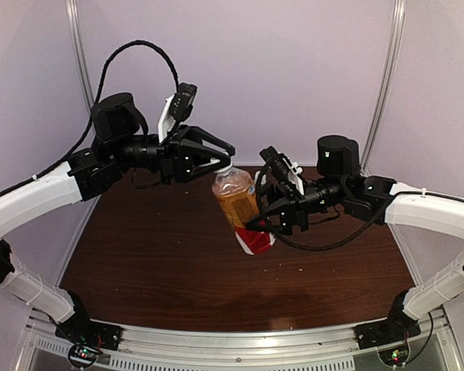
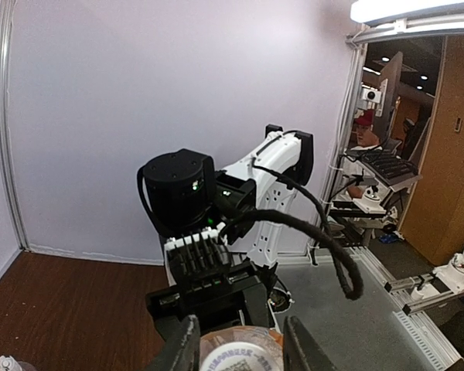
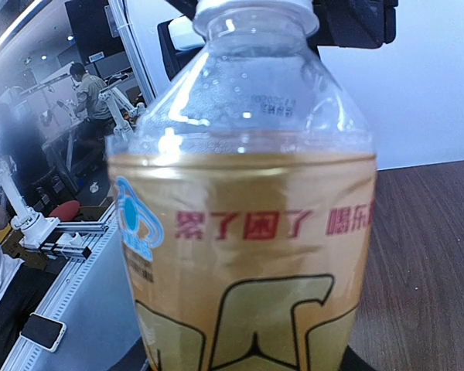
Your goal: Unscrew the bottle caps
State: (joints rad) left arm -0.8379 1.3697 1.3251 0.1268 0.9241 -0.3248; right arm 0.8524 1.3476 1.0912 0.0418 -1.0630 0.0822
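The right gripper (image 1: 263, 222) is clamped on the lower, red-labelled part of the amber bottle (image 1: 238, 202), holding it tilted above the brown counter (image 1: 139, 255). Farther up, the left gripper (image 1: 226, 161) is closed on the white cap (image 2: 237, 352), one finger on each side. To do this step well, the left wrist should turn about the bottle's own axis while the right grip holds firm, so the bottle does not spin along. The right arm's black cable (image 1: 325, 247) loops nearby but blocks nothing. Beyond, a small pale thing (image 2: 3, 363) on the counter may be the other bottle's top.
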